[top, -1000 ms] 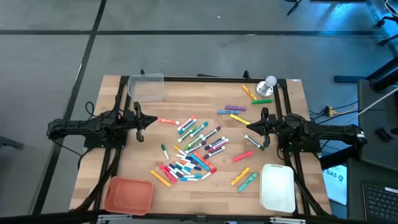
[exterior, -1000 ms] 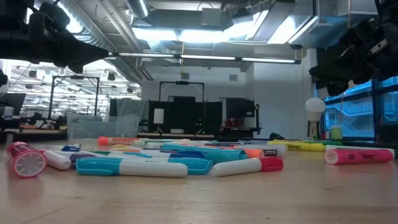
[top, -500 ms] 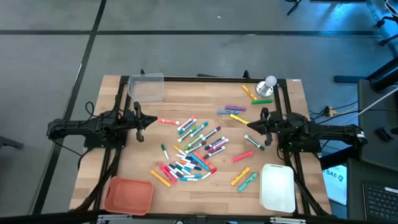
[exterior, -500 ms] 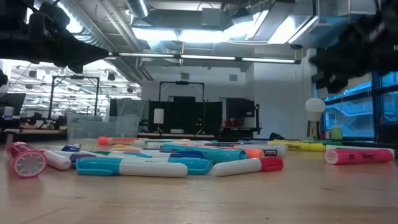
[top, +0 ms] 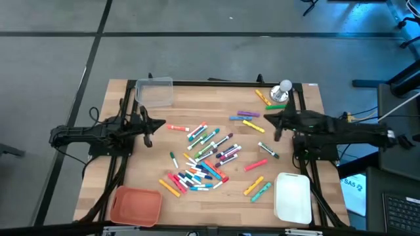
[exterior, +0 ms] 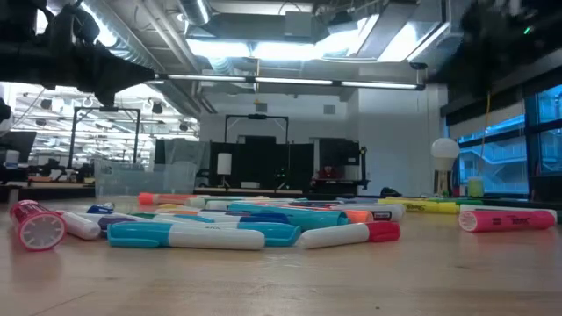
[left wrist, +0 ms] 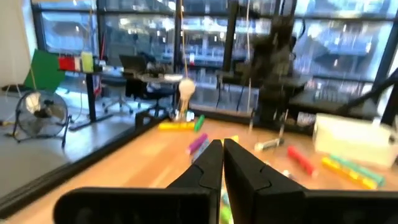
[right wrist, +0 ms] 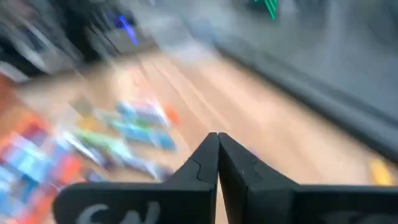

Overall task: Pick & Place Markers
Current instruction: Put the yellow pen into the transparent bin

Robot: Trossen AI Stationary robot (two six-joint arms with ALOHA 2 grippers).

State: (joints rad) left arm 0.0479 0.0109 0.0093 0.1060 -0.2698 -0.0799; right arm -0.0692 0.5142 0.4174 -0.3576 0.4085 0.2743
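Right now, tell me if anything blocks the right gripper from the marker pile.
Nothing visible does. The right gripper, shut and empty, hangs above the table at its right side; only bare wood and a few stray markers lie between it and the marker pile at the centre.

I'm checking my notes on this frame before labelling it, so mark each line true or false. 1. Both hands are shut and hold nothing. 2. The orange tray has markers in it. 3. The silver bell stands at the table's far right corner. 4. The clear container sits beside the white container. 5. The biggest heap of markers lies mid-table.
1. True: the left hand and the right hand are both shut, with nothing between the fingers.
2. False: the orange tray holds no markers.
3. True: the silver bell stands there.
4. False: the clear container is at the far left, the white container at the near right.
5. True: the markers heap mid-table.
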